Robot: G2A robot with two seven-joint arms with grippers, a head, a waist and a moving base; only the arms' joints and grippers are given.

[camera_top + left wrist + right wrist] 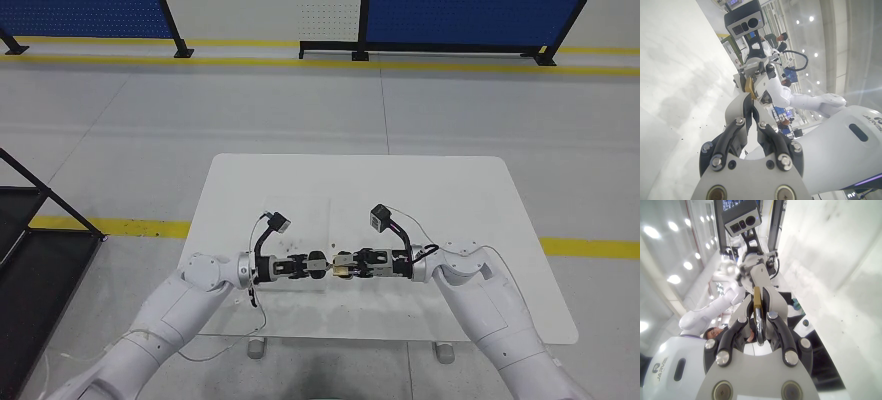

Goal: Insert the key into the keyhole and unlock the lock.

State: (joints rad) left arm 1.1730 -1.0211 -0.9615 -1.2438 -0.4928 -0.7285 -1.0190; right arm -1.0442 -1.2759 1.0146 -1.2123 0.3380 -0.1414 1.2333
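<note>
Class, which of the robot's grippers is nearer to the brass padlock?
Right. The right gripper is clamped on the padlock above the table. The left gripper faces it from the opposite side, holding the key up against the padlock.

White arms [175, 305] (black cables [806, 61], silver screws [785, 161])

Left wrist view: the pads of the left gripper [751, 102] cover most of the key [753, 97], and the keyhole is hidden where the key meets the lock [748, 85]. Right wrist view: the fingers of the right gripper [758, 296] hide the lock's flanks. Top view, centre: key and lock are too small to tell apart. Lower edge: both arms are cut off.
</note>
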